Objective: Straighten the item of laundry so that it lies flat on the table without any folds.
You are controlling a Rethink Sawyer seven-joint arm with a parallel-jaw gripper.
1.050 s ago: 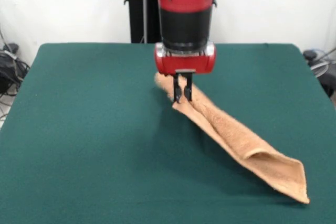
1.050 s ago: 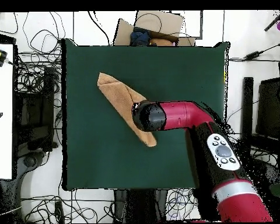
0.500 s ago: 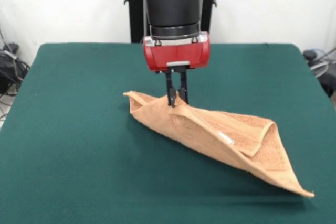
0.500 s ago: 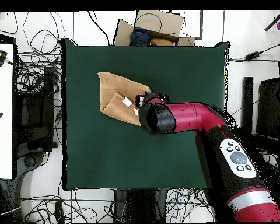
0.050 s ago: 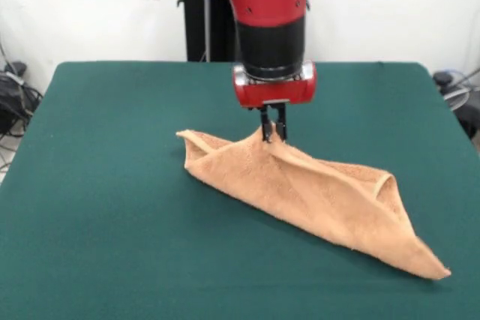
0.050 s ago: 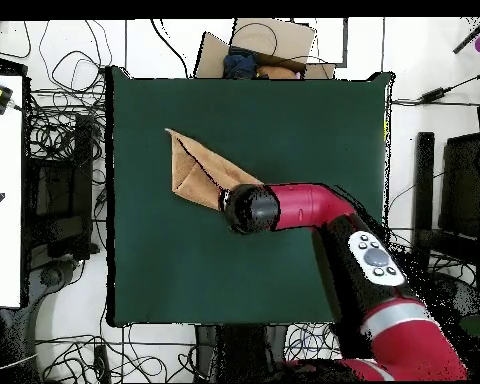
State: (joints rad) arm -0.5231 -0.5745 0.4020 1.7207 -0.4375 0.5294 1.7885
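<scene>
Hand (image 5: 273, 136) pinches the towel (image 5: 315, 196) at its peak; soft, limp cloth drapes below onto the bench (image 5: 112, 185); better gripped at corners.

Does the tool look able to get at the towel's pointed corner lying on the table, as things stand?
Probably yes: the tool is shut on the towel at a raised peak, so it must let go first. That corner lies flat on the table, nothing over it.
</scene>
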